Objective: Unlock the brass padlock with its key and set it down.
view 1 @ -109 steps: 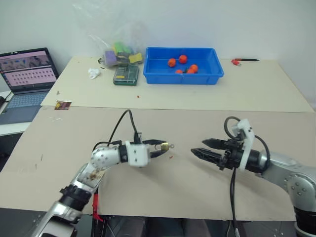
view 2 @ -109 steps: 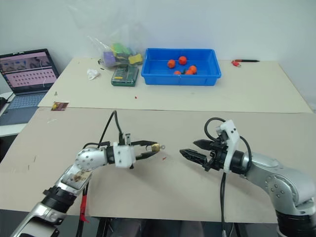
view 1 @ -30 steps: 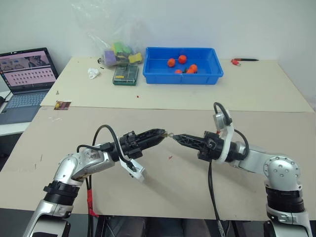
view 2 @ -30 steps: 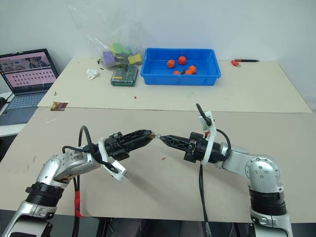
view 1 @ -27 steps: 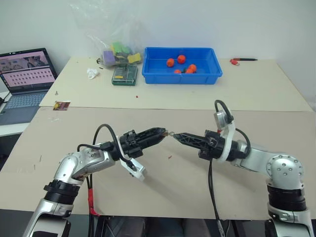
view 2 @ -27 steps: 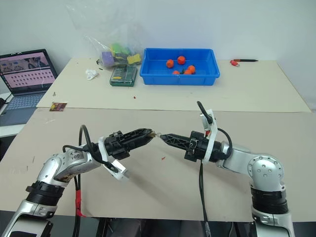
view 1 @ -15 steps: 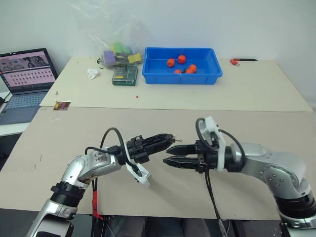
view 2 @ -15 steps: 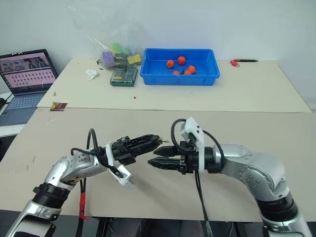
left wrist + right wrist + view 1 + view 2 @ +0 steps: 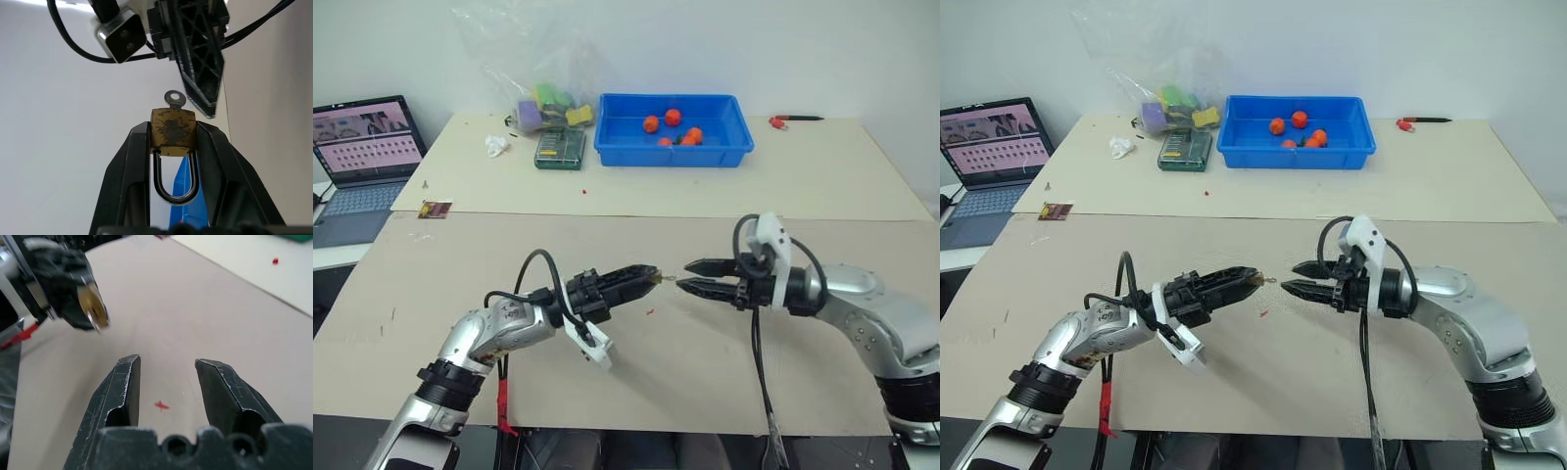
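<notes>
While the left gripper (image 9: 649,275) clamps the brass padlock (image 9: 655,278) above the near table (image 9: 705,352), the right gripper (image 9: 688,276) faces it, fingers apart. Left wrist: key (image 9: 172,98) protrudes from padlock. Right wrist: fingers (image 9: 122,387) spread, holding nothing.

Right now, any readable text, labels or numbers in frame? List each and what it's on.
None can be read.
Laptop screen: rows of small items, too small to read.
Green box: print too small to read.
Brass padlock: tarnished face, no legible marking.
Key: no stamp to read.
</notes>
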### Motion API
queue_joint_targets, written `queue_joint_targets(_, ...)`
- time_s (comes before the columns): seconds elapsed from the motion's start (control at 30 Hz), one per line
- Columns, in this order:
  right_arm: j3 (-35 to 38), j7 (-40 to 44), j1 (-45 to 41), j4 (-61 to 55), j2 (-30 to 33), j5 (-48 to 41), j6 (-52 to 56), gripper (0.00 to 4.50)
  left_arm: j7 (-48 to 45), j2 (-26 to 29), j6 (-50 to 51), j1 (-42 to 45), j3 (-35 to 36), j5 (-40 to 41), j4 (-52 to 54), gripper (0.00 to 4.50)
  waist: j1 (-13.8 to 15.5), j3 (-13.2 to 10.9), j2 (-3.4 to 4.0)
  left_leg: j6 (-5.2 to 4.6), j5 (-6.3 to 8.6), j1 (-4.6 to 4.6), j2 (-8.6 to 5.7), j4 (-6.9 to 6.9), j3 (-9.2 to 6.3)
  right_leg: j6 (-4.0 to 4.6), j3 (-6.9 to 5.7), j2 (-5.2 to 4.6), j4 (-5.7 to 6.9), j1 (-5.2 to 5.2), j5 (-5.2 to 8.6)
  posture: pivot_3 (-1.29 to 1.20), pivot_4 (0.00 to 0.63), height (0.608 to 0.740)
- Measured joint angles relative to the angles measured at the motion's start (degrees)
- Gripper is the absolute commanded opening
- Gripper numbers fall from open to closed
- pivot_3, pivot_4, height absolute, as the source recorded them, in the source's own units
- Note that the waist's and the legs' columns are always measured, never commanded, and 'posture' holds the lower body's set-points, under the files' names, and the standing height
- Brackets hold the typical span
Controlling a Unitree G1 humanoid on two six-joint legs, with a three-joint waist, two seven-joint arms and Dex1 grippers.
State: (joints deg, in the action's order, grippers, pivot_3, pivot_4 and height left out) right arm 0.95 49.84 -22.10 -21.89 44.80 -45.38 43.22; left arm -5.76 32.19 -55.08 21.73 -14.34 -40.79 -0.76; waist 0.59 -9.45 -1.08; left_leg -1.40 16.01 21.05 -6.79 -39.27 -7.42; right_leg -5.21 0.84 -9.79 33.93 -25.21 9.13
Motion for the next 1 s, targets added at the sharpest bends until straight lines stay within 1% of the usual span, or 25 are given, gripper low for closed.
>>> queue_joint_targets(0.13, 2.2, 1.1, -0.9, -1.5, 0.6, -7.4, 5.5, 2.22, -0.1, 0.2, -0.6, 0.1, -0.2, 0.4, -0.1, 0.81, 0.1, 0.0, 0.0, -0.02, 0.01, 0.01, 0.11, 0.0, 0.0, 0.01, 0.0, 0.01, -0.02, 0.02, -0.01, 0.0, 0.15, 0.74)
queue_joint_targets(0.23, 2.2, 1.1, -2.5, -2.7, 0.4, -9.9, 7.0, 2.22, -0.2, 0.2, -0.6, 0.3, -0.3, 0.4, -0.2, 0.81, 0.1, 0.0, 0.0, -0.02, 0.02, 0.0, 0.3, 0.0, 0.03, 0.02, -0.01, 0.09, -0.03, 0.02, -0.01, 0.0, 0.15, 0.74)
queue_joint_targets(0.47, 0.3, 0.7, -2.8, -2.9, -0.7, -9.6, 7.4, 2.22, -0.3, 0.2, -1.0, 0.4, -0.3, 0.4, -0.2, 0.81, 0.0, 0.0, 0.0, 0.01, 0.03, 0.01, 0.41, 0.0, 0.09, 0.06, -0.02, 0.17, 0.0, 0.01, -0.04, 0.0, 0.15, 0.74)
queue_joint_targets(0.73, -2.8, 2.1, -3.2, -2.7, -1.4, -5.8, 7.0, 2.22, 0.1, 0.1, -1.0, -0.3, -0.3, 0.1, -0.3, 0.81, 0.1, 0.0, 0.0, 0.03, 0.02, 0.01, 0.44, 0.0, 0.11, 0.06, -0.02, 0.2, 0.0, 0.0, -0.04, 0.0, 0.15, 0.74)
queue_joint_targets(1.0, -4.3, 2.7, -5.4, -0.8, -4.4, -2.6, 6.0, 2.22, 0.6, 0.1, -0.9, -1.4, -0.3, -0.2, -0.3, 0.81, 0.0, 0.0, 0.0, 0.04, 0.02, 0.0, 0.46, 0.0, 0.11, 0.08, -0.02, 0.22, 0.01, -0.01, -0.05, 0.0, 0.15, 0.74)
